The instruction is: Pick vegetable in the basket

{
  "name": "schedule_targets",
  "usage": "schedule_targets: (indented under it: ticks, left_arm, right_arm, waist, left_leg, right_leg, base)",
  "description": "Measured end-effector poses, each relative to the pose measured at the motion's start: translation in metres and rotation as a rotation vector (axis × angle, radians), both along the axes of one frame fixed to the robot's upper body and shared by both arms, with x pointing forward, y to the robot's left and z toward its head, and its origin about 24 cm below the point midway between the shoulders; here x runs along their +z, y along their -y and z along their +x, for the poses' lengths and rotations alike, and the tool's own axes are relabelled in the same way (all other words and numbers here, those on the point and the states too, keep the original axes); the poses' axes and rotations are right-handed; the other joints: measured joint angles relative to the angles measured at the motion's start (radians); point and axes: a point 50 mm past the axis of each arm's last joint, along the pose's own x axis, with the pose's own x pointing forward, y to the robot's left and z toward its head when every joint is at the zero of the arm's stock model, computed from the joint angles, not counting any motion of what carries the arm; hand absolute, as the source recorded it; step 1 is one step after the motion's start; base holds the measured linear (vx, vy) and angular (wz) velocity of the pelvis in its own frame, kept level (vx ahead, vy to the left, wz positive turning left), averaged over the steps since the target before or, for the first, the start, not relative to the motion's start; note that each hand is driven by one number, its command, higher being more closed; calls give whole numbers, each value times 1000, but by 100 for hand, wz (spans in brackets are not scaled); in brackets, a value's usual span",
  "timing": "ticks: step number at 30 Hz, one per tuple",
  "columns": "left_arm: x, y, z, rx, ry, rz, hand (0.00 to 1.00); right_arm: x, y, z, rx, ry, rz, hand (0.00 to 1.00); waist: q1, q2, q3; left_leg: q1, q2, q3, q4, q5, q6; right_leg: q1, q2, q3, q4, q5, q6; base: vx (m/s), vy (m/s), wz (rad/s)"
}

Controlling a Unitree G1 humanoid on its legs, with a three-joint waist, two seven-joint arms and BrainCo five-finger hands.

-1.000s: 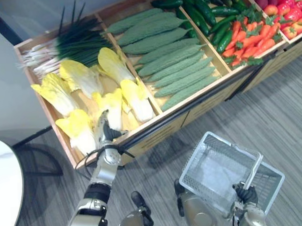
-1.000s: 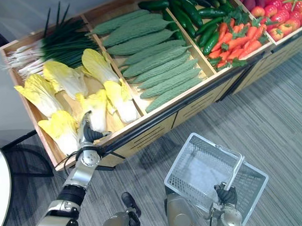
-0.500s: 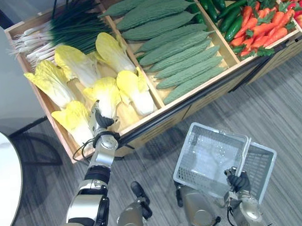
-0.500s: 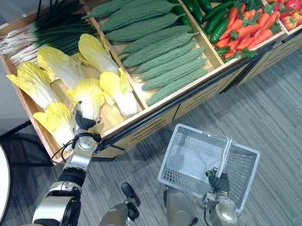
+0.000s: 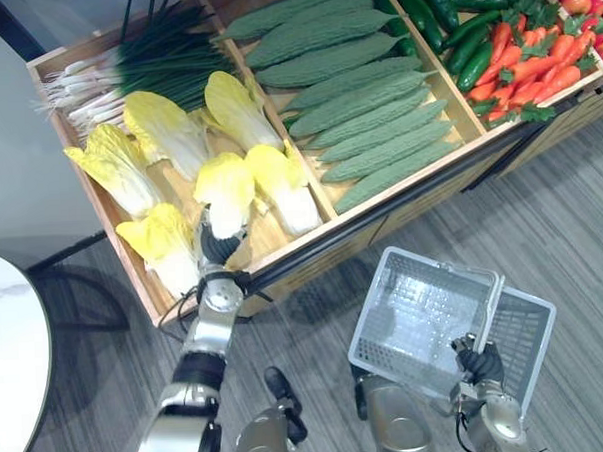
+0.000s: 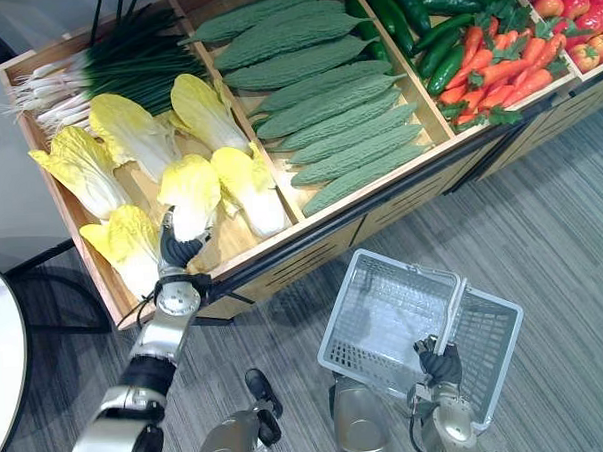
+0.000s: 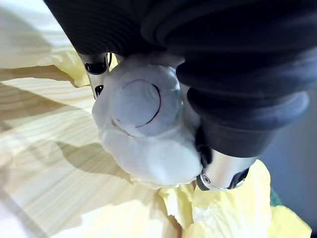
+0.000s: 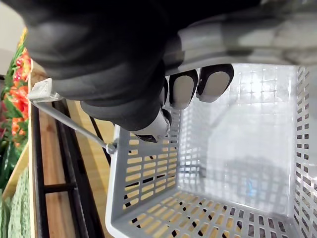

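Observation:
A yellow cabbage (image 5: 223, 189) with a white base (image 7: 143, 129) stands tilted over the front left bin of the wooden stand (image 5: 381, 214). My left hand (image 5: 216, 252) is shut round that base, fingers (image 7: 96, 69) and thumb on either side. More yellow cabbages (image 5: 114, 169) lie around it in the same bin. An empty grey plastic basket (image 5: 424, 271) hangs low on the right above the floor, and my right hand (image 5: 480, 363) is curled round its handle (image 8: 74, 121). The basket's slotted wall (image 8: 148, 198) shows in the right wrist view.
Other bins hold spring onions (image 5: 135, 73), green bitter gourds (image 5: 361, 103), cucumbers (image 5: 443, 30) and carrots (image 5: 535, 66). A white round table (image 5: 12, 369) stands at the left edge. Grey striped floor lies between the stand and me.
My left hand has closed on the cabbage's base and the cabbage now stands raised from where it lay. The camera has shifted. The basket stays in my right hand.

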Motion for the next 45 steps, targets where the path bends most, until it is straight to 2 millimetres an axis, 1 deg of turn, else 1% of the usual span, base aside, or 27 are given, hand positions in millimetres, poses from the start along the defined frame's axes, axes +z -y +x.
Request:
schedule_targets:
  ticks: [2, 5, 6, 10, 14, 15, 16, 20, 22, 23, 25, 26, 28, 29, 31, 32, 33, 34, 35, 37, 38, 39, 40, 41, 42, 43, 45]
  left_arm:
    - [15, 5, -10, -15, 91, -27, 100]
    - [31, 10, -24, -49, 197, -33, 100]
    - [34, 12, -30, -48, 222, -50, 100]
    - [35, 13, -48, -38, 258, -87, 100]
    - [32, 11, -66, -23, 262, -98, 100]
    - [31, 11, -74, -11, 259, -115, 100]
    - [30, 12, -82, -10, 261, -131, 100]
    - [20, 23, -96, -71, 210, -155, 100]
    - [15, 29, -102, -116, 176, -185, 100]
    - [14, 30, -102, -125, 169, -192, 100]
    - [13, 30, -103, -142, 161, -204, 100]
    - [13, 30, -102, -149, 159, -208, 100]
    - [15, 33, -99, -174, 167, -209, 100]
    - [16, 35, -94, -191, 174, -208, 100]
    - [15, 37, -90, -197, 171, -209, 100]
    - [14, 38, -86, -204, 167, -208, 100]
    - [14, 39, -82, -209, 170, -205, 100]
    - [14, 40, -80, -214, 173, -208, 100]
    - [12, 43, -74, -236, 161, -217, 100]
    - [3, 54, -66, -296, 112, -209, 100]
    - [-2, 60, -64, -326, 86, -213, 100]
    - [-5, 63, -63, -338, 70, -216, 100]
    - [-11, 66, -63, -353, 45, -213, 100]
    - [-12, 69, -62, -367, 39, -214, 100]
    - [-12, 76, -62, -400, 34, -220, 100]
    - [-12, 81, -62, -431, 28, -223, 100]
    - [-15, 86, -62, -451, 15, -221, 100]
  right_arm:
    - [0, 1, -1, -6, 0, -2, 100]
    - [1, 7, -2, -28, 1, -11, 100]
    - [1, 11, -4, -40, -2, -20, 100]
    - [2, 15, -6, -56, -6, -34, 100]
    - [8, 12, -7, -69, 24, -29, 100]
    - [14, 9, -8, -65, 48, -33, 100]
    - [21, 6, -6, -63, 82, -35, 100]
    - [37, 1, -13, -61, 138, -52, 100]
    - [45, -5, -12, -33, 170, -55, 100]
    - [47, -7, -12, -26, 178, -54, 100]
    - [56, -18, -5, 19, 221, -50, 100]
    - [58, -20, -2, 30, 235, -50, 100]
    - [60, -28, 5, 44, 246, -45, 100]
    - [59, -31, 7, 52, 239, -48, 100]
    - [56, -32, 12, 68, 227, -56, 100]
    - [54, -31, 20, 94, 216, -78, 100]
    - [55, -31, 31, 115, 226, -92, 100]
    - [57, -31, 35, 120, 232, -93, 100]
    - [59, -32, 41, 130, 244, -93, 100]
    - [60, -30, 42, 140, 242, -105, 100]
    - [61, -28, 43, 149, 240, -116, 100]
    - [61, -27, 43, 157, 239, -126, 100]
    - [64, -25, 45, 177, 242, -147, 100]
    - [65, -25, 47, 185, 248, -154, 100]
    - [70, -23, 52, 197, 267, -166, 100]
    - [75, -23, 57, 206, 286, -175, 100]
    - [76, -24, 59, 214, 296, -165, 100]
  waist:
    - [0, 5, -3]
    - [2, 27, -18]
    - [2, 41, -26]
    - [2, 66, -45]
    - [12, 64, -45]
    - [37, 58, -51]
    - [54, 74, -65]
    - [48, 47, -116]
    - [50, 29, -132]
    - [52, 30, -140]
    - [57, 16, -145]
    - [61, 11, -147]
    - [64, -11, -151]
    - [66, -19, -152]
    - [59, -15, -153]
    - [60, 0, -156]
    - [60, 11, -164]
    - [59, 11, -164]
    - [56, 16, -165]
    - [48, 32, -164]
    - [49, 38, -161]
    - [47, 42, -159]
    - [41, 48, -158]
    - [41, 51, -158]
    - [41, 51, -157]
    - [48, 50, -156]
    - [60, 45, -153]
  left_leg:
    - [18, -1, -13, 0, 0, 0]
    - [30, 0, -24, 0, 0, 0]
    - [40, 0, -26, -7, -1, 0]
    - [64, 3, -27, 1, -5, 3]
    - [52, 21, -65, 115, -70, 2]
    - [30, 29, -141, 179, -116, -6]
    - [16, 38, -189, 226, -160, -21]
    - [9, 60, -136, 273, -221, -15]
    - [22, 83, -62, 313, -257, -20]
    - [21, 93, -36, 325, -262, -19]
    - [14, 130, 65, 384, -292, -18]
    - [11, 144, 90, 390, -295, -18]
    - [28, 163, 202, 388, -301, -12]
    - [74, 165, 278, 381, -309, -16]
    - [115, 160, 328, 376, -318, -23]
    - [149, 161, 365, 348, -318, -23]
    - [162, 159, 397, 323, -318, -23]
    - [167, 159, 411, 319, -318, -22]
    - [173, 172, 419, 329, -318, -22]
    - [175, 250, 405, 466, -309, -7]
    - [159, 303, 355, 591, -272, 54]
    - [142, 324, 302, 662, -235, 101]
    - [92, 329, 178, 770, -194, 99]
    - [61, 309, 113, 801, -220, 63]
    - [-4, 252, 4, 823, -270, 37]
    - [-58, 201, -70, 809, -311, 36]
    - [-91, 142, -146, 723, -333, 32]
  right_leg:
    - [22, 1, -3, -1, -3, 4]
    - [40, 5, -7, -8, -5, 6]
    - [53, 6, -10, -14, -5, 6]
    - [77, 10, -9, -10, -9, 6]
    - [72, 17, 20, 47, -38, 2]
    - [48, 30, 58, 67, -49, -4]
    - [38, 48, 91, 80, -54, -6]
    - [10, 77, 159, 87, -53, -3]
    - [-4, 107, 226, 83, -35, 8]
    - [-11, 116, 248, 81, -29, 11]
    - [-54, 160, 345, 60, 25, 24]
    - [-66, 164, 352, 47, 33, 21]
    - [-128, 80, 138, 36, 11, -20]
    - [-145, -19, -114, 70, -1, -54]
    - [-128, -91, -308, 87, 13, -113]
    - [-106, -141, -480, 90, 18, -137]
    - [-100, -164, -593, 91, 21, -132]
    - [-107, -161, -604, 83, 33, -114]
    - [-130, -120, -556, 64, 43, -99]
    - [-120, -44, -483, 35, 43, -105]
    - [-90, -2, -443, 15, 44, -116]
    - [-66, 17, -423, -5, 50, -126]
    - [-29, 39, -381, -41, 53, -130]
    - [-17, 43, -361, -53, 53, -130]
    - [-2, 42, -320, -67, 53, -130]
    - [21, 38, -282, -81, 57, -126]
    - [65, 24, -235, -90, 73, -106]
  base:
    - [60, -16, 9]
    - [23, -20, 6]
    - [9, -16, 4]
    - [-12, -13, 0]
    - [-51, -35, -19]
    - [-59, -53, -90]
    - [-55, -27, -95]
    - [-20, 29, -63]
    - [25, 67, -103]
    - [20, 95, -129]
    - [10, 95, -152]
    - [-15, 38, -157]
    - [-9, 14, -158]
    - [14, 16, -146]
    - [69, -11, -130]
    - [113, -106, -178]
    - [72, -124, -185]
    - [122, -213, -179]
    - [163, -232, -154]
    - [276, -280, -156]
    - [204, -152, -122]
    - [269, -109, -121]
    - [220, -31, -89]
    - [331, -6, -103]
    - [274, 62, -100]
    - [282, 72, -94]
    - [277, 103, -84]
